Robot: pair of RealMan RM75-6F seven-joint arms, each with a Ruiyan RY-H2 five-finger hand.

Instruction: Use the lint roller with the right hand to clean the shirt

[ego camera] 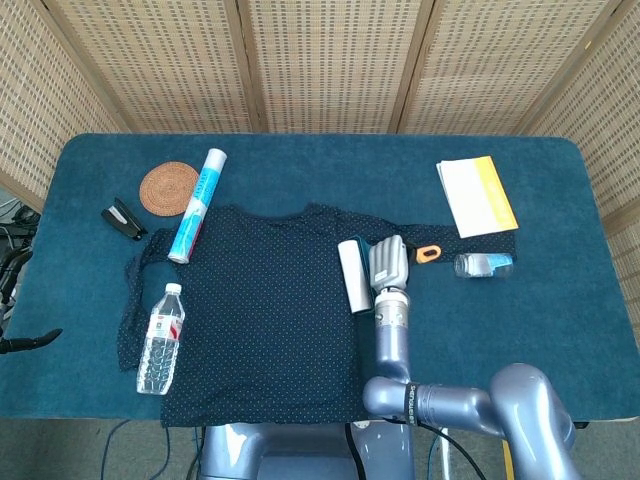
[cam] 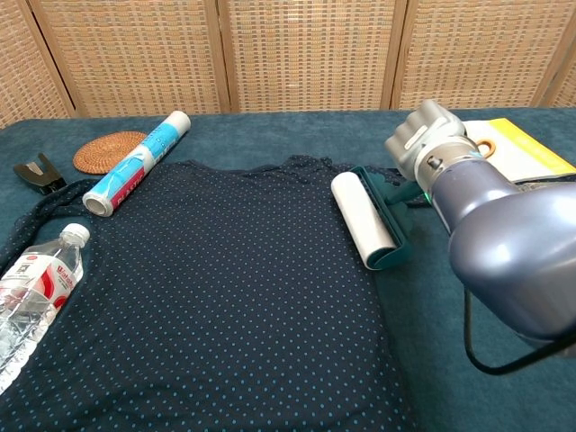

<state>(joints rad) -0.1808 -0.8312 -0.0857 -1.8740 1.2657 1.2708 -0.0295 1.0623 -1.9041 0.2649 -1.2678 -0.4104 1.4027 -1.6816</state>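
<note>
Blue-covered table point(ego camera: 560, 330), wicker screens behind. 1 dark dotted shirt point(ego camera: 260, 310) spread flat; my right hand point(ego camera: 388, 264) grips the lint roller point(ego camera: 352, 276), its white roll resting at the shirt's right edge.

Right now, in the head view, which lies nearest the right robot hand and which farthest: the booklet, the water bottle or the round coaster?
Measured from the right robot hand, which holds the lint roller:
1. Booklet, up and to its right, nearest.
2. Water bottle, far to the left, on the shirt.
3. Round coaster, at the far left corner, a little farther still.
</note>
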